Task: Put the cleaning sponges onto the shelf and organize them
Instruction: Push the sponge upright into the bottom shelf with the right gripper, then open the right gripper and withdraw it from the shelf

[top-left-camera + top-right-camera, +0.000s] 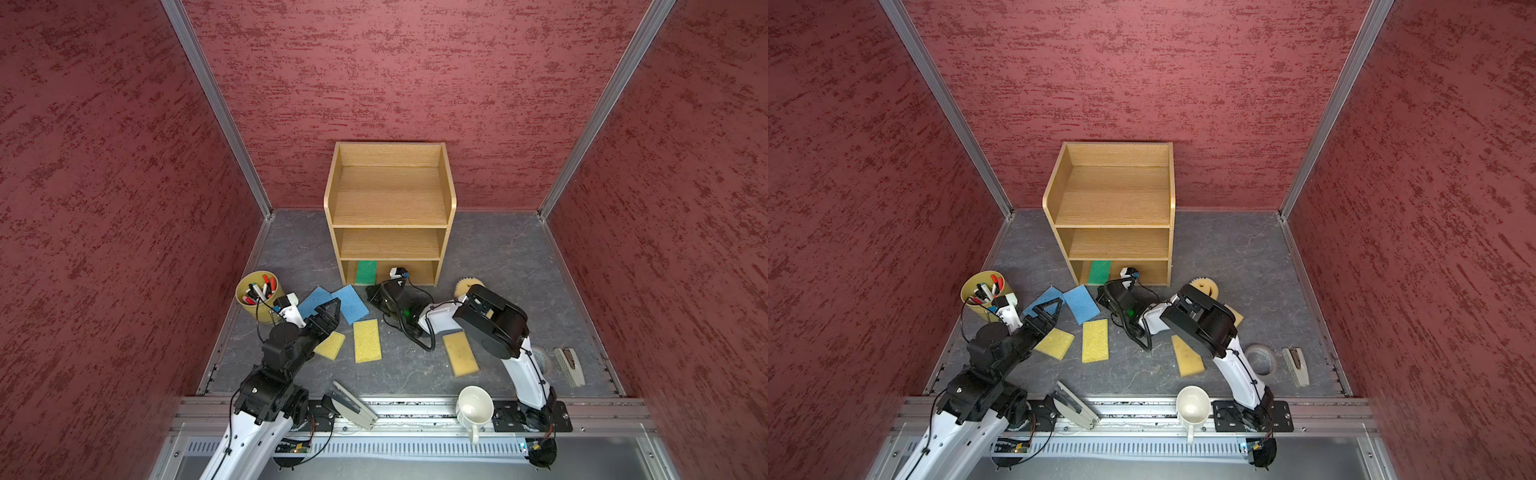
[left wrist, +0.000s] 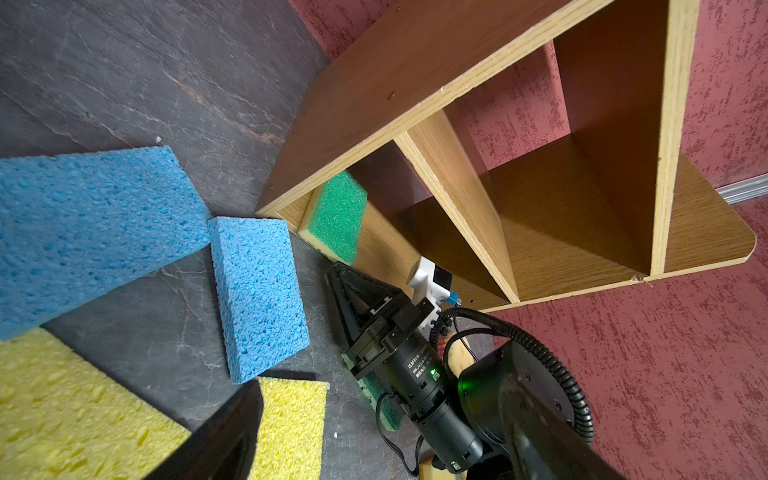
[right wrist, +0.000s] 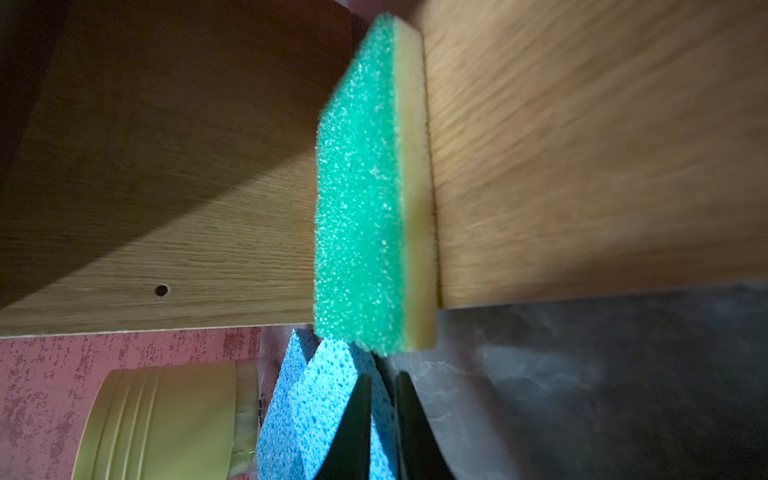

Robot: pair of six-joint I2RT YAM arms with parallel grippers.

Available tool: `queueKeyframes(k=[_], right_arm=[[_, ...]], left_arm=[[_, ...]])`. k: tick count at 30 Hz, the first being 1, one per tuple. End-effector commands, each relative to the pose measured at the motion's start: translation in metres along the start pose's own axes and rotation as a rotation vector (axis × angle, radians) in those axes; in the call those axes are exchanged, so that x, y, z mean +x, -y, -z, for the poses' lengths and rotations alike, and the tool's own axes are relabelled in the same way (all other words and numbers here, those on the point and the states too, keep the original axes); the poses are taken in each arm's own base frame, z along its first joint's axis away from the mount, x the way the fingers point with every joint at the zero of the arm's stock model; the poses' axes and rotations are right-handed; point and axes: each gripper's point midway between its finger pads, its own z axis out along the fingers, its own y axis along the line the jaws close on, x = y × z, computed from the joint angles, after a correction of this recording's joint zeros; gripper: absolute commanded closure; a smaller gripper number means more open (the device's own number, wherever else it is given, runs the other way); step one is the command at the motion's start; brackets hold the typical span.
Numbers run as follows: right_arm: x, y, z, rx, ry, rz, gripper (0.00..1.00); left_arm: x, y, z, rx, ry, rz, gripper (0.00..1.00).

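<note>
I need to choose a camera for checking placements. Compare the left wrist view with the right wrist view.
Only the left wrist: two yellow sponges, the right arm, the shelf's upper tiers. Only the right wrist: the yellow pen cup. Both: the green sponge standing on edge in the shelf's bottom tier, and the blue sponges.

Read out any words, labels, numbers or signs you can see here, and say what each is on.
"达妙科技": white print on the black motor housing of the right arm, seen in the left wrist view.
"DM-J4310-2EC": next line on that housing; the last characters are unsure.
Third line there: too small to read.
Markers in the yellow pen cup: print too small to read.
Round yellow sponge: a smiley face, no words.
</note>
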Motion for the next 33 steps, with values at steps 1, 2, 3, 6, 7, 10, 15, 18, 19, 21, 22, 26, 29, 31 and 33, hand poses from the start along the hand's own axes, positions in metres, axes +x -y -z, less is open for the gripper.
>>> queueKeyframes(k=[1,2,3,6,7,10,15,18,19,21,22,26,29,31,33], right_arm=[[-0.004,0.001,-0.009,0.009,0.010,-0.021,0.87],[-0.004,0.001,-0.011,0.007,0.008,-0.021,0.88],[-0.004,0.003,-0.012,0.011,0.008,-0.023,0.88],[-0.006,0.005,-0.015,0.014,0.012,-0.023,0.88],[-0.007,0.005,-0.015,0.015,0.013,-0.023,0.88],[-0.010,0.008,-0.017,0.017,0.019,-0.026,0.88],[-0.013,0.011,-0.018,0.019,0.023,-0.029,0.88],[-0.012,0.012,-0.020,0.019,0.020,-0.030,0.88],[-0.012,0.011,-0.021,0.016,0.016,-0.030,0.88],[-0.010,0.009,-0.024,0.010,0.005,-0.030,0.88],[-0.009,0.008,-0.025,0.006,0.002,-0.030,0.88],[-0.008,0.010,-0.024,0.012,0.000,-0.030,0.88],[-0.008,0.013,-0.020,0.013,0.001,-0.036,0.88],[-0.009,0.014,-0.016,0.013,0.001,-0.043,0.88],[-0.010,0.011,-0.010,0.001,0.003,-0.049,0.88]], left_arm=[[0.002,-0.006,0.000,-0.017,-0.001,0.000,0.11],[0.001,-0.006,0.000,-0.017,-0.001,0.001,0.11],[0.001,-0.006,0.000,-0.018,0.000,0.000,0.11],[0.002,-0.007,-0.001,-0.018,0.000,0.001,0.11],[0.001,-0.007,-0.001,-0.019,0.001,0.001,0.11],[0.001,-0.007,-0.002,-0.020,0.000,0.001,0.11],[0.003,-0.008,-0.003,-0.027,-0.007,0.001,0.11],[0.002,-0.008,-0.003,-0.027,-0.006,0.001,0.11],[0.003,-0.008,-0.003,-0.026,-0.006,0.001,0.11],[0.002,-0.008,-0.003,-0.027,-0.006,0.001,0.11],[0.003,-0.008,-0.004,-0.027,-0.007,0.003,0.11],[0.003,-0.008,-0.003,-0.027,-0.008,0.002,0.11],[0.003,-0.009,-0.004,-0.029,-0.008,0.004,0.11],[0.003,-0.009,-0.004,-0.027,-0.007,0.006,0.11],[0.004,-0.009,-0.004,-0.027,-0.010,0.005,0.11]])
